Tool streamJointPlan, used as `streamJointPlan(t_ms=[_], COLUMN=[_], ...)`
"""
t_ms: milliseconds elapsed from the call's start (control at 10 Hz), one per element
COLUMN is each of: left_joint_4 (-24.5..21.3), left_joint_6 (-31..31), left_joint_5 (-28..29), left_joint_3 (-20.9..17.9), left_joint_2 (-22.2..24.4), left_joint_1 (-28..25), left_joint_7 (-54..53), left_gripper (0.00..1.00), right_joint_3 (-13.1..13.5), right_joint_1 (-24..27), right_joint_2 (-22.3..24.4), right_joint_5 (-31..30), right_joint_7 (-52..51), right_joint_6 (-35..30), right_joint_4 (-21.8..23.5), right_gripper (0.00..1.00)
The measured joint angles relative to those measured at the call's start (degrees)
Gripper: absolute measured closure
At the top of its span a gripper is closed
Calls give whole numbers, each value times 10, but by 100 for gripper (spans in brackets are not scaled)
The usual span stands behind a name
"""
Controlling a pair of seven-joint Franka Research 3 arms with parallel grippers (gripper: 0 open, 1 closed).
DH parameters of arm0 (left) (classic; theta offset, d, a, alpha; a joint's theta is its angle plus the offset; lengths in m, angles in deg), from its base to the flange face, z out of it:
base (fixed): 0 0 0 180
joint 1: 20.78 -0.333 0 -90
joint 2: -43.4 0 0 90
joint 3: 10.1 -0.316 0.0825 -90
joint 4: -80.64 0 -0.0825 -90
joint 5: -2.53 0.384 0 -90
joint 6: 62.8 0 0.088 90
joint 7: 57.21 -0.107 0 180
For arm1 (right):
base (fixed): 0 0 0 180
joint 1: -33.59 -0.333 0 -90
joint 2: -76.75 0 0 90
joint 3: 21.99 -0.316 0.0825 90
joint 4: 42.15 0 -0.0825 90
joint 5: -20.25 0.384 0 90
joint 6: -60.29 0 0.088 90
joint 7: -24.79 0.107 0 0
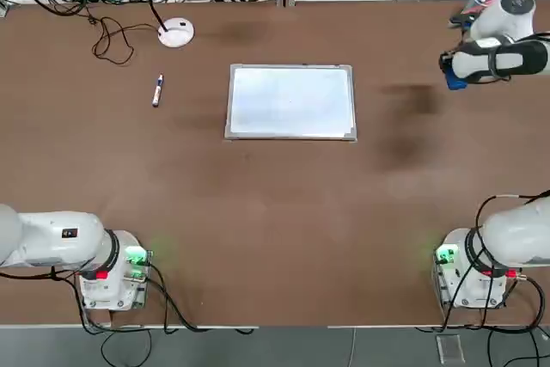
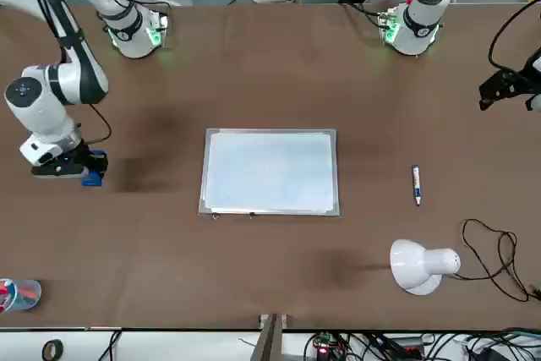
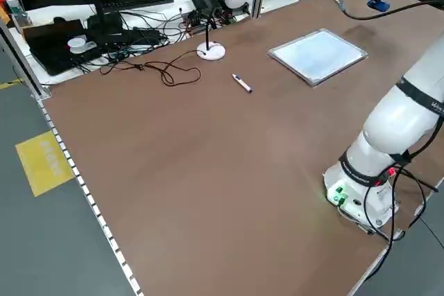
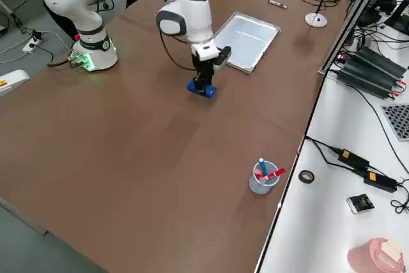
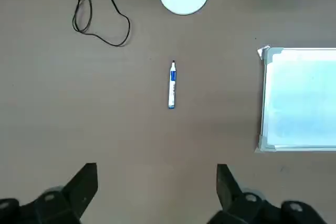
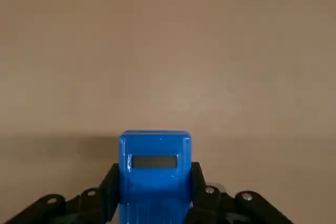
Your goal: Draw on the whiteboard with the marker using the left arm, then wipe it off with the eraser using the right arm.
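Note:
The whiteboard (image 1: pixel 290 101) lies flat in the middle of the table, its surface plain white. To its left on the bare tabletop lies the marker (image 1: pixel 157 90), untouched. My left gripper (image 5: pixel 156 182) hangs open high above the table, with the marker (image 5: pixel 171 85) well ahead of its fingers and nothing between them. In the front view the left gripper (image 2: pixel 499 90) shows at the table's edge. Far to the right of the board, my right gripper (image 2: pixel 80 166) is shut on the blue eraser (image 6: pixel 155 174), held a little above the table.
A white desk lamp (image 1: pixel 176 32) with a looping black cable stands behind the marker. A clear cup (image 4: pixel 263 177) with red items sits near the far right corner. Cables and gear crowd the bench beyond the far edge.

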Motion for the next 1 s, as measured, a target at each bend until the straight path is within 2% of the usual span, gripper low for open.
streamJointPlan(t_ms=[200,400,1000], left_joint_4=[0,0,0], left_joint_6=[0,0,0], left_joint_5=[0,0,11], left_joint_3=[0,3,14], left_joint_2=[0,0,0], left_joint_1=[1,1,3], left_joint_7=[10,20,35], left_gripper=[0,0,0], right_joint_3=[0,-1,-4], right_joint_1=[20,26,26], right_joint_2=[-38,-70,-79], right_joint_5=[0,0,0], right_joint_7=[0,1,11], right_joint_6=[57,83,88], right_joint_4=[12,12,11], right_gripper=[44,44,44])
